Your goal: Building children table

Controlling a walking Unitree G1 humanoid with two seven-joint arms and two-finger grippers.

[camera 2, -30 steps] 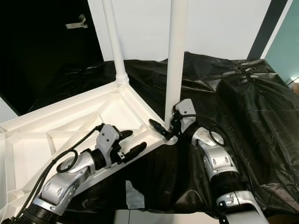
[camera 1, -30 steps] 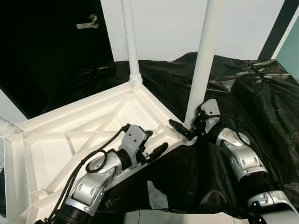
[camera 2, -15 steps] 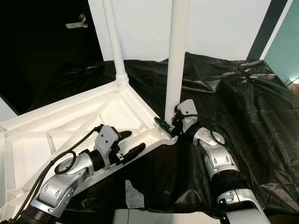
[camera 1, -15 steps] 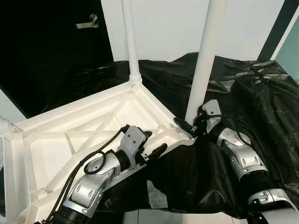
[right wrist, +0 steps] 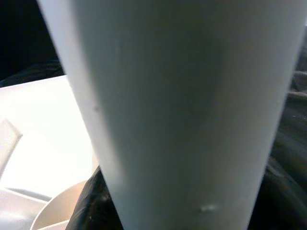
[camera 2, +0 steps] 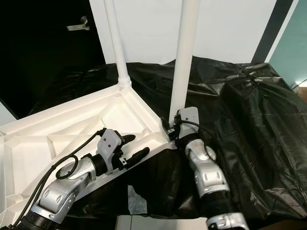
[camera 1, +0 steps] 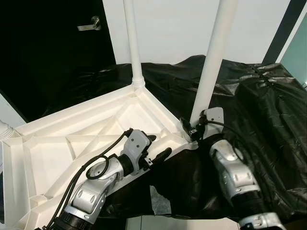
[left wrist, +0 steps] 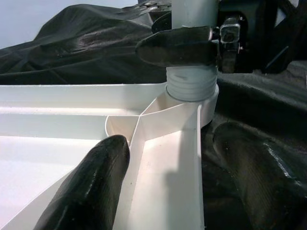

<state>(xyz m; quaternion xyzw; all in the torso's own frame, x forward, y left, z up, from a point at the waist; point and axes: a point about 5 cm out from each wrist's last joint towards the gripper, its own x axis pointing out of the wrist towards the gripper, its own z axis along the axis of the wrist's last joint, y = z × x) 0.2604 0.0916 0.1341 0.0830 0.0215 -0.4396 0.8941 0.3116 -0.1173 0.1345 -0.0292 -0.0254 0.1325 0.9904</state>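
Where the black sheet [camera 1: 268, 110] spreads, glossy and crumpled, over whatever lies beneath, a white plastic tabletop [camera 1: 57, 148] rests upside down on it, its underside a web of raised ribs and shallow triangular pockets. Two round white legs stand up from its corners: the far leg [camera 1: 133, 43] at the back corner, slim and smooth, and the near leg [camera 1: 211, 67] at the corner closest to the right arm. A third socket with a ribbed collar shows at the table's left edge [camera 1: 5, 130].

Right gripper [camera 1: 192, 130] sits low at the near leg's base, fingers closed around it just above the collar. From the left wrist, one black finger [left wrist: 175, 47] lies across the leg directly over the threaded collar [left wrist: 192, 86], which is seated in the corner socket; the head views are too coarse to show those threads. The right wrist camera is pressed so close that the leg is a pale, blurred column [right wrist: 177, 110].

Left gripper [camera 1: 156, 151] rests at the tabletop's near rim, fingers spread wide, one inside a pocket and the other outside over the sheet, the rim wall between them. A torn pale patch [camera 1: 160, 199] shows in the sheet near the front edge.
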